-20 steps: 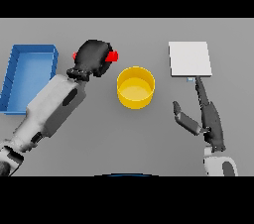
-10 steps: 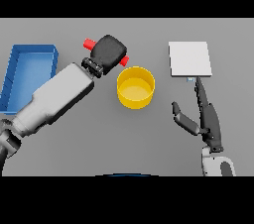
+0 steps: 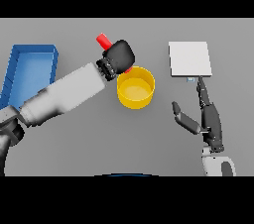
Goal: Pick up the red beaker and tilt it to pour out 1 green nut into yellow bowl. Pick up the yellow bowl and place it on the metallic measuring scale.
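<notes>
The red beaker [image 3: 103, 41] is up off the tabletop [image 3: 74, 143], clamped in the left robot hand [image 3: 119, 57] and leaning at the far-left rim of the yellow bowl [image 3: 135, 87], so the pouring step looks to be in hand; no green nut is visible. Next it probably needs tipping further over the bowl. The right robot hand [image 3: 208, 121] rests with fingers straight below the metallic measuring scale [image 3: 189, 59]; a blue tray [image 3: 30, 69] sits far left.

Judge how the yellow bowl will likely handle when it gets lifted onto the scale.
The yellow bowl looks rigid, so it should hold its shape. Round, smooth walls may slip in a hand. Wide and low, it probably won't tip.
</notes>
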`<state>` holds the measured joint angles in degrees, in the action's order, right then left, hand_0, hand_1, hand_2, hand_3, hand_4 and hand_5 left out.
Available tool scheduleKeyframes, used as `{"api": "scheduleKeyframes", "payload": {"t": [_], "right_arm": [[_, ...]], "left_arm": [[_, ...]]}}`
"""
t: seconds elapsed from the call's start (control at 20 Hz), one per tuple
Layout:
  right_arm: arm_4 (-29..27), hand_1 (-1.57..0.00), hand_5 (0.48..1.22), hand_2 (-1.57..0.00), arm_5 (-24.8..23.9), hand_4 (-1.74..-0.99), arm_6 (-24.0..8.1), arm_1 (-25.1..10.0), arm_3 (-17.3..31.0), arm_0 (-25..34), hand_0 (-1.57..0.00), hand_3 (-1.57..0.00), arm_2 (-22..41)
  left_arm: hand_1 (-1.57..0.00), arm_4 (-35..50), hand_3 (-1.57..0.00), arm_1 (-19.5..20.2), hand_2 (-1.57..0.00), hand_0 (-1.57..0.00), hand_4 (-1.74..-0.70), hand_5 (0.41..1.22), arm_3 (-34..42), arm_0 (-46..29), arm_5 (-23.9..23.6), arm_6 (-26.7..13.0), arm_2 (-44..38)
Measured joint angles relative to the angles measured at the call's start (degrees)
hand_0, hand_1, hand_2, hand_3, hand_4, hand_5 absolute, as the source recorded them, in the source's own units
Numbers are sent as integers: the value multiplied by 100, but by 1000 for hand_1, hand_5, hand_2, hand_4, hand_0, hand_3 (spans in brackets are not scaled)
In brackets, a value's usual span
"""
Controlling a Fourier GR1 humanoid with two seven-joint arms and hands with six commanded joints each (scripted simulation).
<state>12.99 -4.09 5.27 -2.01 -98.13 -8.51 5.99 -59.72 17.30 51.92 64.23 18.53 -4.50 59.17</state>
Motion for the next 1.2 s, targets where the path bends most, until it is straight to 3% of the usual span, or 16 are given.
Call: {"api": "scheduleKeyframes", "payload": {"t": [0.2, 0.4, 0.7, 0.95, 1.0, 1.05, 1.15, 1.2], "right_arm": [[93, 1, 588, 1, -75, -1270, -163, 36, 21, 94, 1, 1, 23], [260, 1, 583, 1, -192, -1225, -193, 58, 113, 113, 1, 1, 53], [304, 1, 593, 1, -193, -1209, 32, 76, 76, 50, 1, 1, 110], [344, 1, 592, 1, -226, -1209, 75, 76, 75, 2, 1, 1, 116], [375, 1, 592, 1, -249, -1203, 34, 74, 105, 95, 1, 1, 113], [395, 1, 592, 1, -254, -1201, 56, 68, 63, 80, 1, 1, 127], [403, 1, 596, 1, -263, -1186, 96, 95, 87, 61, 1, 1, 145], [339, 1, 596, 1, -221, -1183, 187, 85, 34, 16, 1, 1, 139]], "left_arm": [[-1571, -230, -1563, -81, -1571, -1571, -1738, 1221, -270, 366, -112, 195, 344], [-1571, -394, -1568, -100, -1571, -1571, -1735, 1221, -470, 702, 176, 484, 749], [-1571, -718, -1570, -291, -1571, -1571, -1734, 1221, -748, 1062, 12, 708, 1346], [-1571, -606, -1571, -130, -1571, -1571, -1729, 1221, -741, 1509, 102, 946, 1387], [-1571, -561, -1494, -23, -1571, -1571, -1727, 1221, -807, 1698, -16, 989, 1301], [-1571, -496, -1509, 69, -1399, -1571, -1676, 1221, -876, 1865, -102, 1008, 1198], [-1571, -350, -1041, 183, -1461, -1571, -1699, 1221, -1078, 2168, -221, 963, 974], [-1571, -231, -1147, 285, -1483, -1571, -1701, 1221, -1209, 2370, -288, 1032, 822]]}}
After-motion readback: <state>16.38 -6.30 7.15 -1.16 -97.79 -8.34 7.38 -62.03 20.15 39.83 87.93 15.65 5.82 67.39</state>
